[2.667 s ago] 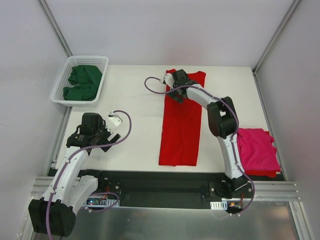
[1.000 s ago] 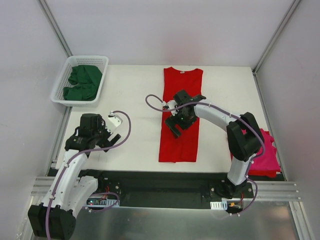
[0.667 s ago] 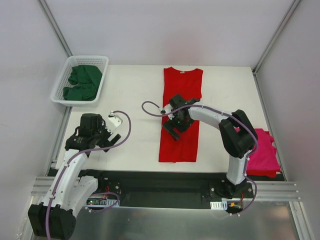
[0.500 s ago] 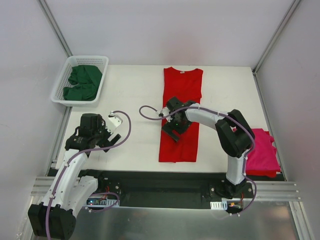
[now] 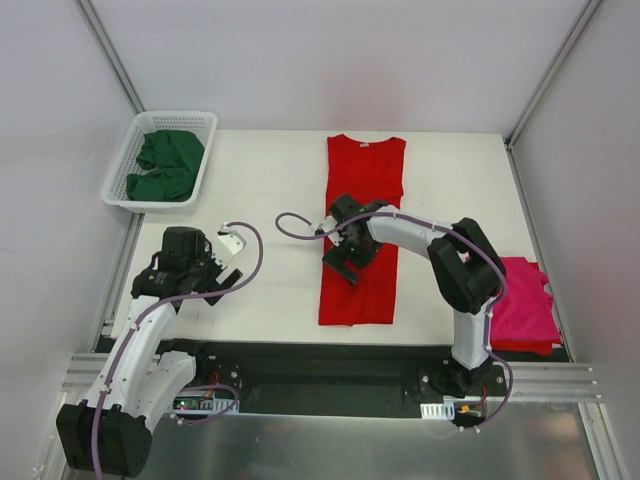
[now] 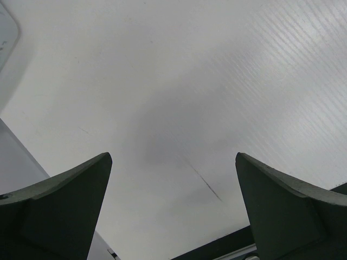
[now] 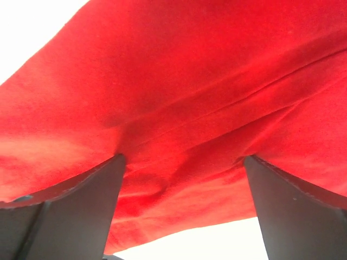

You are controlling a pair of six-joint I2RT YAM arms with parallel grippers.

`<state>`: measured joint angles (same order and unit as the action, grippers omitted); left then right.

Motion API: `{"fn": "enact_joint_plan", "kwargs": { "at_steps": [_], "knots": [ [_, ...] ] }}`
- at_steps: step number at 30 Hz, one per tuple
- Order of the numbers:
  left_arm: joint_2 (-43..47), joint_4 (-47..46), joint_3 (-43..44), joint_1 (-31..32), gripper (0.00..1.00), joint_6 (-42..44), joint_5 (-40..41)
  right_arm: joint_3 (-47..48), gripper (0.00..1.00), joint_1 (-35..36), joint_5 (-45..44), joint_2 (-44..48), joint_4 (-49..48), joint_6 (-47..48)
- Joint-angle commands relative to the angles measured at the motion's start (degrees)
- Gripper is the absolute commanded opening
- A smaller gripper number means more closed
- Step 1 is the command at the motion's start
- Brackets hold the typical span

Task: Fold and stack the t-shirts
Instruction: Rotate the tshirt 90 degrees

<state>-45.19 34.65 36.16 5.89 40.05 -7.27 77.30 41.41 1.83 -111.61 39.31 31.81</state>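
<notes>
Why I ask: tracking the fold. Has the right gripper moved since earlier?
Yes: the right gripper moved from the table's far edge toward the near edge.

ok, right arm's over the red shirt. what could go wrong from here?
1. The right pincer hangs open over the middle of the red shirt. Closing there may catch only the top layer, so the lengthwise fold could come apart.
2. The pink shirt lies close beside that arm's lower links, so a wide swing might drag it.

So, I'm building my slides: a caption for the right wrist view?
Open right gripper facing the creased red t-shirt, white table at the corners.
</notes>
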Motion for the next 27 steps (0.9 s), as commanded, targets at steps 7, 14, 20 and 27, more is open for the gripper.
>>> {"fn": "enact_joint_plan", "kwargs": {
  "at_steps": [7, 14, 20, 27],
  "knots": [
    [-0.25, 0.5, 0.84, -0.62, 0.99, 0.2, -1.35, -2.58, 0.96, 0.69, 0.81, -0.72, 8.41, 2.47],
    [-0.95, 0.41, 0.93, -0.7, 0.99, 0.38, -1.7, -4.17, 0.96, 0.96, 1.25, 2.97, 8.33, 1.85],
    [-1.39, 0.59, 1.28, -0.7, 0.99, 0.38, -1.52, 6.96, 0.96, 0.78, -0.5, 10.26, 9.73, 1.85],
    [-0.95, 0.59, 0.84, -0.62, 0.99, 0.2, -1.43, 12.52, 0.96, -4.31, -4.99, 8.18, 2.01, 0.37]
  ]
}}
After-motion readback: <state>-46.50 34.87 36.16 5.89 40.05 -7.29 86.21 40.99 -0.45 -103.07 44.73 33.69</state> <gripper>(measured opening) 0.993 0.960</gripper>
